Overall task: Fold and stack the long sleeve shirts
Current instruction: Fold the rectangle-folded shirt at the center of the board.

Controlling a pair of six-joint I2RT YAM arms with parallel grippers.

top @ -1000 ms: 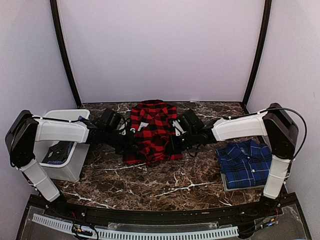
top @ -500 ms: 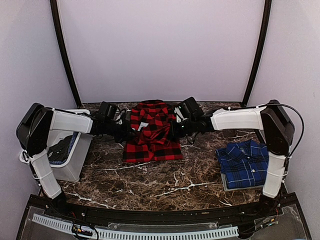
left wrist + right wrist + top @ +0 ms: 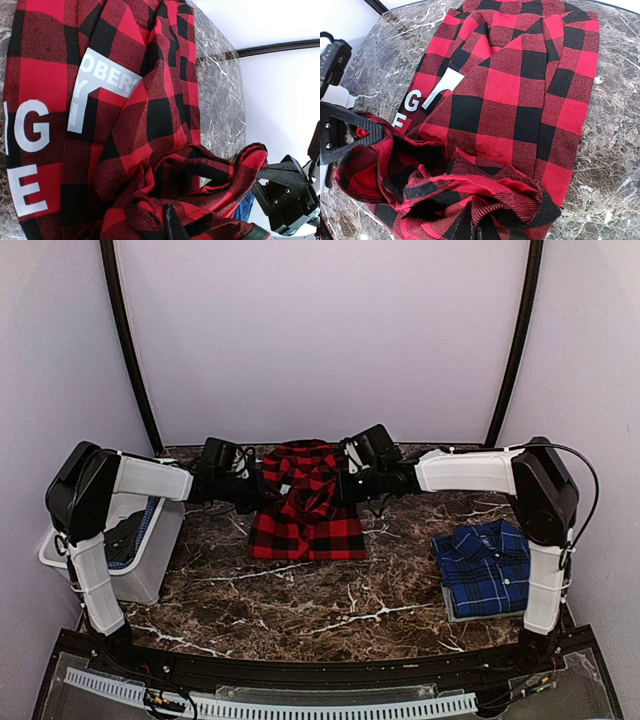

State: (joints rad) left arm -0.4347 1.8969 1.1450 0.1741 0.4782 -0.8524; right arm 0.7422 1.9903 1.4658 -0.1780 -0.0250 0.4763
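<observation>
The red-and-black checked shirt (image 3: 305, 525) lies at the table's far middle, its near part flat and some of its fabric bunched and held up over its middle. My left gripper (image 3: 257, 490) is shut on the raised fabric at its left side, and my right gripper (image 3: 345, 486) is shut on it at its right side. In the left wrist view the bunched red shirt (image 3: 125, 125) covers the left gripper (image 3: 172, 222). In the right wrist view the red shirt (image 3: 520, 95) folds over the right gripper (image 3: 480, 225). The blue-and-navy plaid shirt (image 3: 490, 565) lies folded at the right.
A white bin (image 3: 135, 545) holding dark cloth stands at the table's left edge. Marble tabletop (image 3: 330, 600) shows in front of the shirts. The blue shirt rests on a pale board at the right edge. The back wall is close behind the red shirt.
Both grippers have moved toward the far edge with the red shirt's raised fabric. The shirt looks about as long front to back as before.
</observation>
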